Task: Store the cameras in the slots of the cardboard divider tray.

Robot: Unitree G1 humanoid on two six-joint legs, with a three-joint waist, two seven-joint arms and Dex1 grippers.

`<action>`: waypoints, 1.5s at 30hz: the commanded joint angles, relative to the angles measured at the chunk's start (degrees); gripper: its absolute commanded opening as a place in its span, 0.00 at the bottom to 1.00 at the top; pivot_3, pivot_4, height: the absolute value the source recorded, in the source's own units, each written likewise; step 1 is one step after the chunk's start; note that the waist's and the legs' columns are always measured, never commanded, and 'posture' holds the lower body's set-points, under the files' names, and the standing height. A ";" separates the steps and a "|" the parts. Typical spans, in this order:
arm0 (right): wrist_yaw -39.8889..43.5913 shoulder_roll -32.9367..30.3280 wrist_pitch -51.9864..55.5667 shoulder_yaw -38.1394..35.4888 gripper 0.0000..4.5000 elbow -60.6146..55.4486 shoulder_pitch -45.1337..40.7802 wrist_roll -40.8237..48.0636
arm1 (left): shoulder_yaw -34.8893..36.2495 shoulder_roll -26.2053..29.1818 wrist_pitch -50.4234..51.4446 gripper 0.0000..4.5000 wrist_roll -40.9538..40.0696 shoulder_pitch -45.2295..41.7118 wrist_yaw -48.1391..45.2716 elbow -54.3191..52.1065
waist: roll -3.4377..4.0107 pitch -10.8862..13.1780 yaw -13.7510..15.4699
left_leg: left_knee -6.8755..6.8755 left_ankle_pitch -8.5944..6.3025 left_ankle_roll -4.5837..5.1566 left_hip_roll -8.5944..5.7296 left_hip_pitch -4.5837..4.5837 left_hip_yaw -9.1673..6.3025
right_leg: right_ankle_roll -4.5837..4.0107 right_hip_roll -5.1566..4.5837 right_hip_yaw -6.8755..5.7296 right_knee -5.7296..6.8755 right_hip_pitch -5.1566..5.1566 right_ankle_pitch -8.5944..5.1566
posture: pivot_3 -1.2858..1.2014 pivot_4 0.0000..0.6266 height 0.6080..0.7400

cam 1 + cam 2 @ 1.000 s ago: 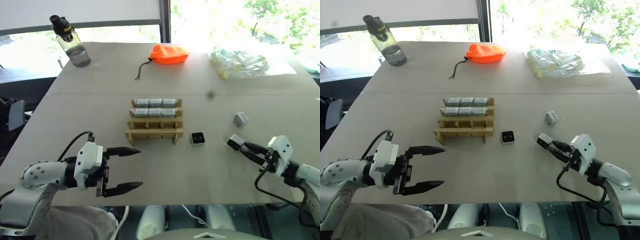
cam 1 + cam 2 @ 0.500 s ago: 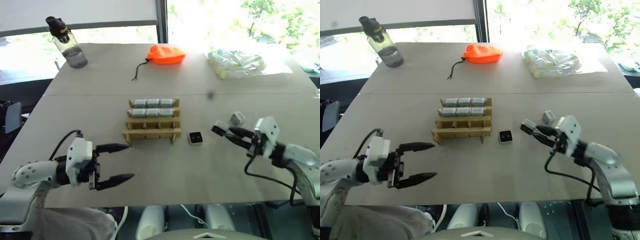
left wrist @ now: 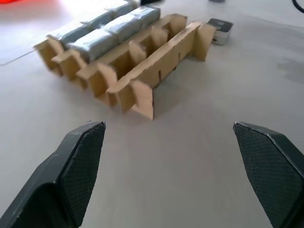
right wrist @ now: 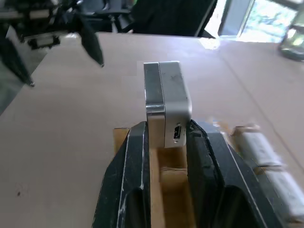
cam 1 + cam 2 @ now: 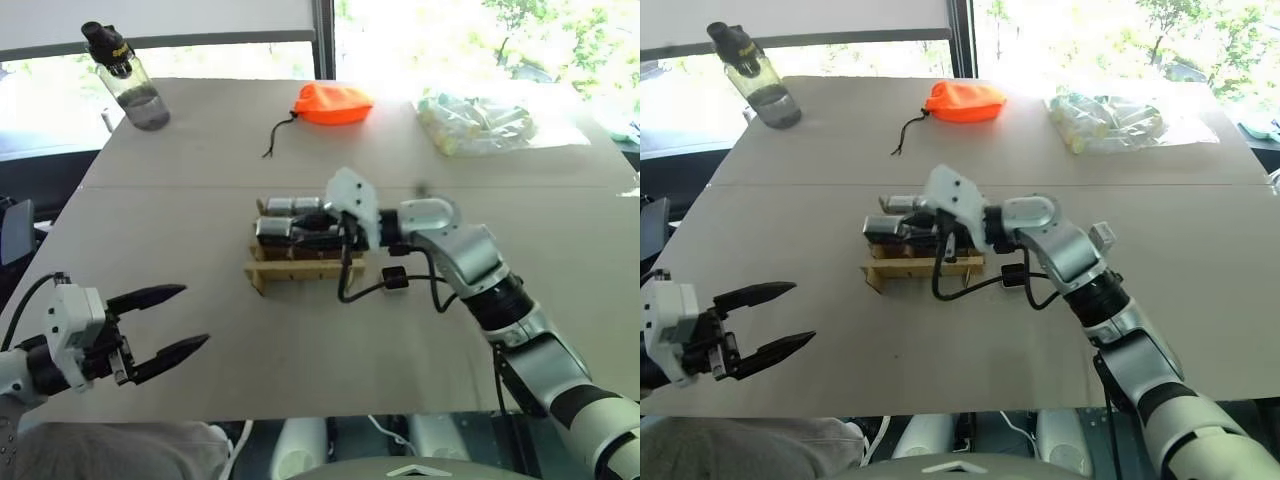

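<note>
From the head view, the right gripper [image 5: 262,233] reaches over the cardboard divider tray [image 5: 300,268] mid-surface; another camera [image 5: 394,278] lies just beside the tray. The left gripper [image 5: 170,318] hangs spread near the front edge. Left wrist: wide fingers [image 3: 76,161] face the tray. Right wrist: fingers [image 4: 132,156] pinch a silver camera [image 4: 167,104] above the slots

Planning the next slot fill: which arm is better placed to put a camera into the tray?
The right. Its gripper is shut on a camera directly over the tray. The left gripper is open, holds nothing, and hangs near the table's front edge, apart from the tray.
</note>
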 commanded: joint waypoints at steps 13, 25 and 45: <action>-1.18 10.30 -16.38 -0.67 0.11 25.18 -9.51 -9.71 | 3.76 -3.17 1.64 1.00 -1.73 2.74 3.28 -5.89 | 0.01 0.07 -0.73 | 0.01 0.12 -0.21 0.17 0.26 -0.05 | -0.07 0.19 0.09 0.36 0.03 0.02 | 0.52 0.24 1.00; 3.09 10.90 -14.27 -0.03 0.11 26.12 -7.92 -11.73 | 4.20 -2.27 1.88 1.00 -1.74 2.15 2.73 -5.03 | 0.06 0.10 -1.69 | -0.01 0.12 -0.21 0.13 0.21 -0.07 | -0.06 -0.05 0.05 0.29 0.02 0.02 | 0.52 0.24 1.00; 0.00 -3.44 14.47 -11.42 0.68 -21.27 3.63 -0.06 | -2.72 -0.16 1.88 1.00 -0.18 -6.34 0.32 -0.54 | -0.03 0.06 -0.89 | -0.01 0.11 -0.21 0.06 0.11 -0.33 | -0.06 -0.18 -0.02 0.22 0.08 0.03 | 0.52 0.24 1.00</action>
